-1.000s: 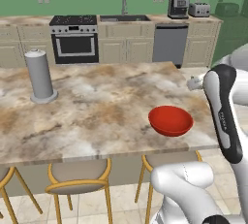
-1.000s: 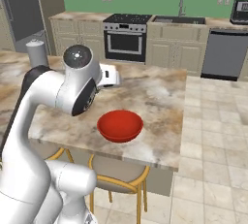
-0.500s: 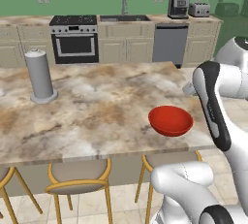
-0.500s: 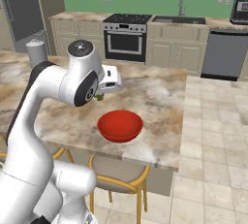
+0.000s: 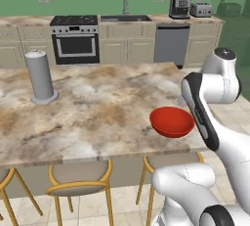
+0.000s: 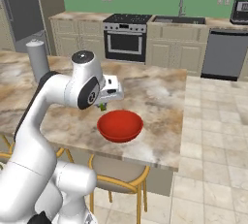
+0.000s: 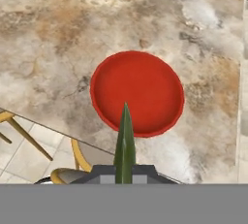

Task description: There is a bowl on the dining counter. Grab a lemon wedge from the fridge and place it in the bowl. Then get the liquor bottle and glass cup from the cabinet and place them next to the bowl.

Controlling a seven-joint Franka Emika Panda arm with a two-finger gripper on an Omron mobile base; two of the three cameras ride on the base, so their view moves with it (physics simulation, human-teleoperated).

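Step in hand is the first one: pincer (image 6: 103, 105) is closed on the lemon wedge (image 7: 125, 143) and hangs above the desk (image 5: 97, 107), at the bowl's (image 6: 120, 125) 10 o'clock edge. Next it probably must move over the bowl and open.

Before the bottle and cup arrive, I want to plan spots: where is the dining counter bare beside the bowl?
The dining counter is bare in the wide stretch between the bowl and the grey cylinder, and behind the bowl toward the far edge. It is tight at the near edge and the end past the bowl.
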